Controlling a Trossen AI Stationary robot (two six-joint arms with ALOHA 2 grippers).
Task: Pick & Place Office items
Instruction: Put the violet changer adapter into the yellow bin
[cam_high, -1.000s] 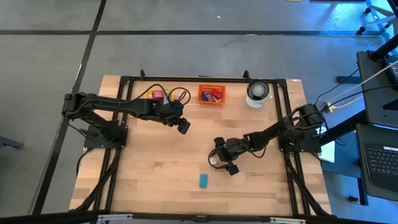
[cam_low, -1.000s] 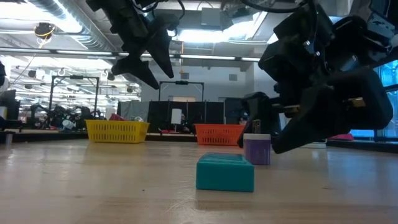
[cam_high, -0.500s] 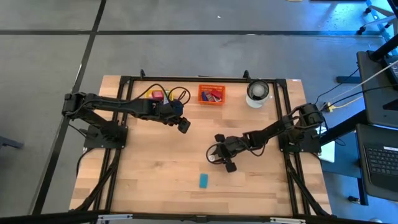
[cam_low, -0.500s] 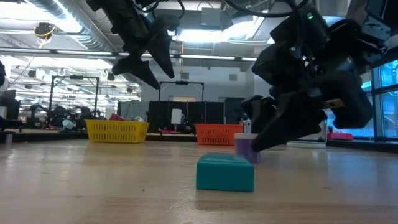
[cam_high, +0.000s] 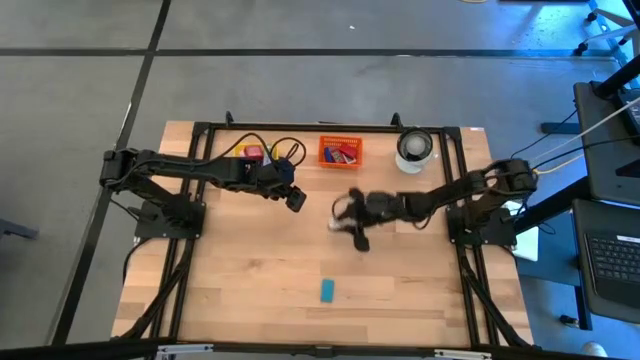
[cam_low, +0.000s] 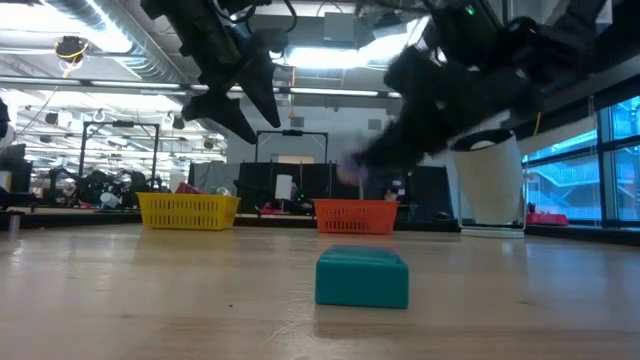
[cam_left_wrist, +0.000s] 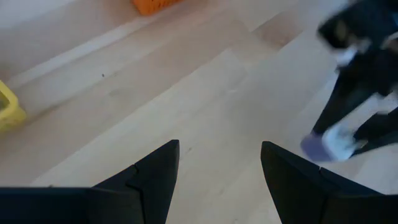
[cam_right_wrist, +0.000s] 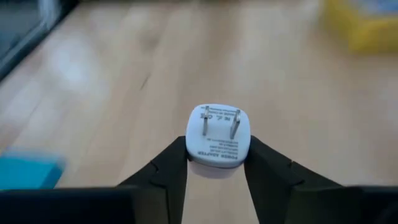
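Note:
My right gripper (cam_high: 347, 219) hangs over the middle of the table, shut on a small lilac-and-white plug adapter (cam_right_wrist: 219, 142) with two metal prongs. The low view shows the adapter (cam_low: 352, 168) as a blur well above the wood. A teal block (cam_high: 328, 290) lies flat near the front edge, also seen in the low view (cam_low: 362, 277). My left gripper (cam_high: 296, 201) hovers open, right of the yellow tray (cam_high: 252, 152), with nothing between its fingers (cam_left_wrist: 219, 168). My right gripper pinches the adapter between its two fingers, one on each of two opposite sides (cam_right_wrist: 189, 149). The pronged white face (cam_right_wrist: 219, 134) is turned back toward the wrist. The adapter is lifted clear of the table.
An orange tray (cam_high: 340, 152) with small pieces stands at the far edge, the yellow tray to its left and a white round container (cam_high: 414, 150) to its right. Bare wood lies between the teal block and the trays.
My right gripper has shut on the adapter where it stood on the table. It has lifted it clear and carried it up and toward the far edge, nearer the orange tray. The teal block has stayed put.

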